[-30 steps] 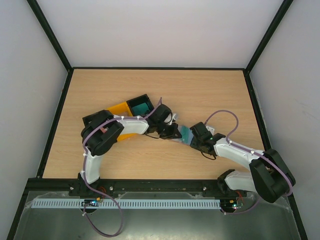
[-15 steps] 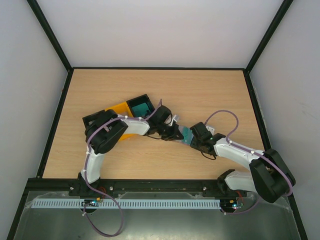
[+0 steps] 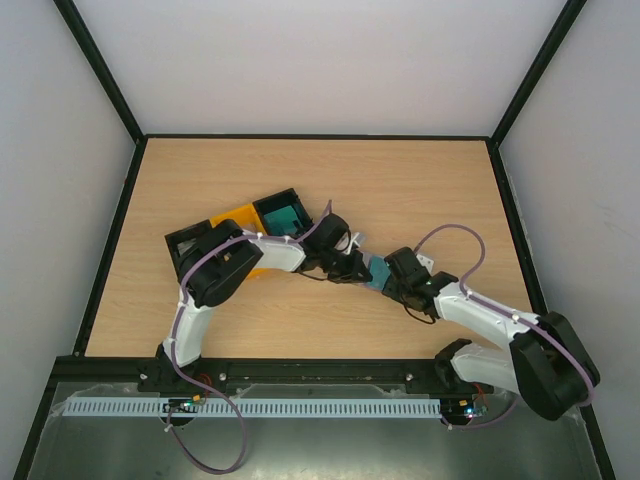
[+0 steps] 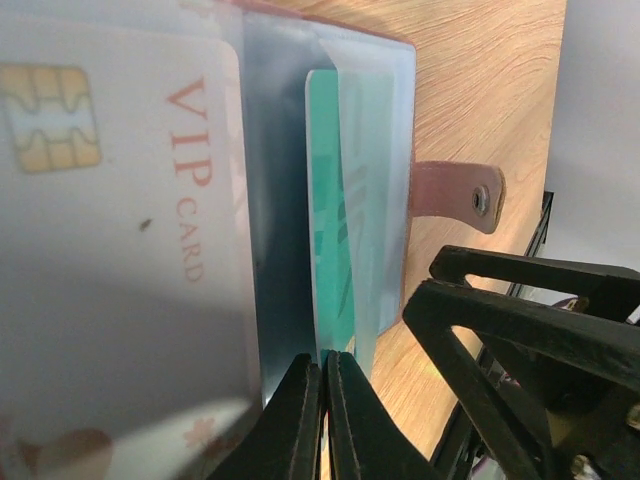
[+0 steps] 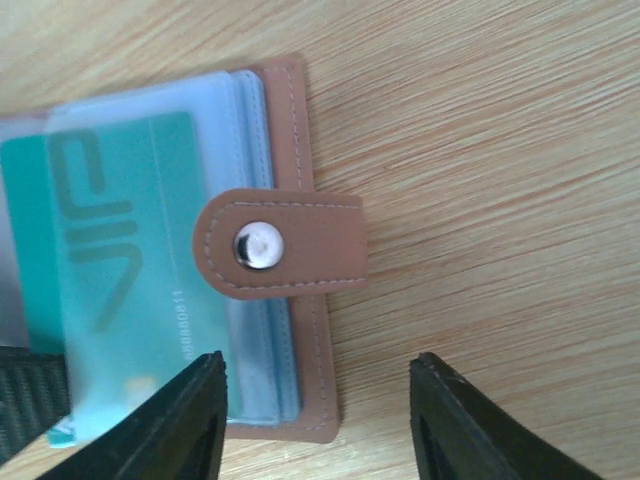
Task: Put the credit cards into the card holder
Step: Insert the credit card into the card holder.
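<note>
Teal plastic card (image 4: 330,200), pinched by left gripper (image 4: 322,375), lies in stitched brown card holder (image 5: 290,130); right gripper (image 5: 318,365) spread.

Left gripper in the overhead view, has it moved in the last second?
Yes. The left gripper, pinching the teal card, has shifted slightly right, away from the black tray.

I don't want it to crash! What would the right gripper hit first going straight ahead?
Probably the card holder: its snap strap lies just ahead of the right gripper, between its open jaws, though depth is unclear.
</note>
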Robot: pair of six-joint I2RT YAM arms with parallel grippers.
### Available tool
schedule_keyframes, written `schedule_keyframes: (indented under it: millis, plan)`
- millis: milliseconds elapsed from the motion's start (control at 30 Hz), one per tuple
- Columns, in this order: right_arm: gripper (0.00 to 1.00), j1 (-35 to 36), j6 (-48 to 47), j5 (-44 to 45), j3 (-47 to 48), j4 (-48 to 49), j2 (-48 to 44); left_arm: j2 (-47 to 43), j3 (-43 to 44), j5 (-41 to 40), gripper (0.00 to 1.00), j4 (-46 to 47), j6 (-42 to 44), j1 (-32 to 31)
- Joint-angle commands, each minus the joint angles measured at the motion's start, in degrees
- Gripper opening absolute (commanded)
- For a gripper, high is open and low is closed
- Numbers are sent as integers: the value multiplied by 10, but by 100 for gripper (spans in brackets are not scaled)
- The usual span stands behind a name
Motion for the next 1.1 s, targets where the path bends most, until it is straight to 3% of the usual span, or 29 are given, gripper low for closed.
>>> schedule_keyframes:
  millis: [0, 167, 567, 867, 1067]
  plan:
    - [52, -1, 26, 17, -9, -12, -34, 19, 13, -5, 5, -26, 17, -8]
    - [57, -1, 42, 10, -16, 4, -46, 26, 22, -3, 6, -35, 24, -11]
    - [58, -2, 79, 17, -33, 31, -46, 37, 41, 7, 7, -37, 14, -14]
    - [74, -40, 53, -4, -17, 75, -22, 57, 58, 21, 5, -47, 12, -13]
    - [77, -58, 43, -58, -18, 113, 0, 63, 67, 24, 5, -50, 9, -13]
